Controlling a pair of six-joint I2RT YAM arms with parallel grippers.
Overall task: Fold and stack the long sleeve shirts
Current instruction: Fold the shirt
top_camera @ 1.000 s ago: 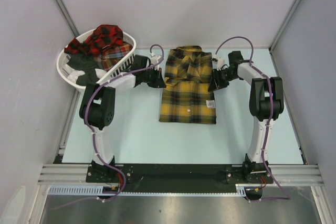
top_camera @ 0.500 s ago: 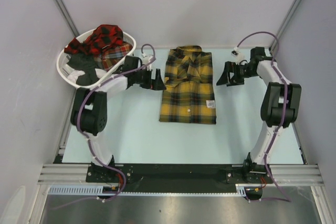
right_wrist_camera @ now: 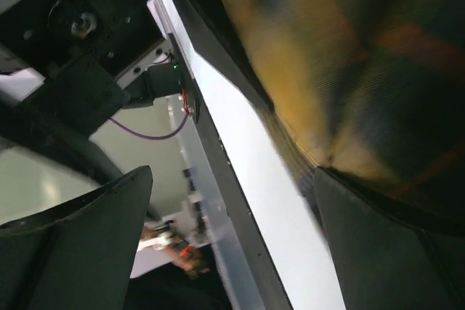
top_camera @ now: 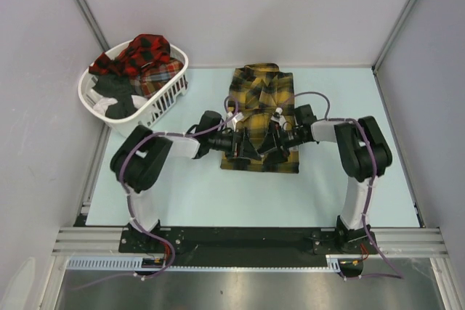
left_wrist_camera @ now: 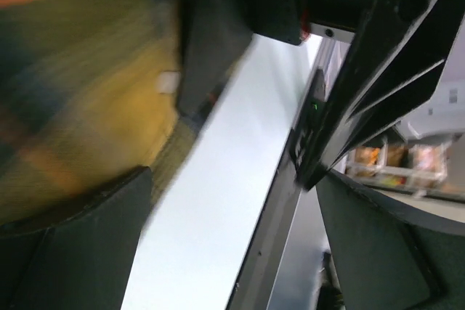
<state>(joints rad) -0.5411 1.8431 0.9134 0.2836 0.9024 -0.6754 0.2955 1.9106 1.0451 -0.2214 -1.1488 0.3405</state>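
Note:
A mustard-yellow plaid long sleeve shirt [top_camera: 260,96] lies folded on the pale table, collar at the far end. Both arms reach inward over its near half, tips facing each other. My left gripper [top_camera: 245,147] is open and holds nothing; in the left wrist view its fingers [left_wrist_camera: 73,252] stand wide apart, with blurred yellow cloth [left_wrist_camera: 80,85] beside the left one. My right gripper [top_camera: 272,144] is also open and holds nothing; its wrist view shows the shirt [right_wrist_camera: 356,56] by the right finger [right_wrist_camera: 396,252]. Red-and-black plaid shirts [top_camera: 144,51] lie heaped in the basket.
A white laundry basket [top_camera: 96,104] stands at the far left, with dark and white clothes under the red plaid. Grey walls close in the table on three sides. The arm bases and a metal rail [top_camera: 247,240] run along the near edge.
Both grippers opened at the shirt's upper sides, pulled outward, then swung down and inward. They now face each other over the shirt's near half.

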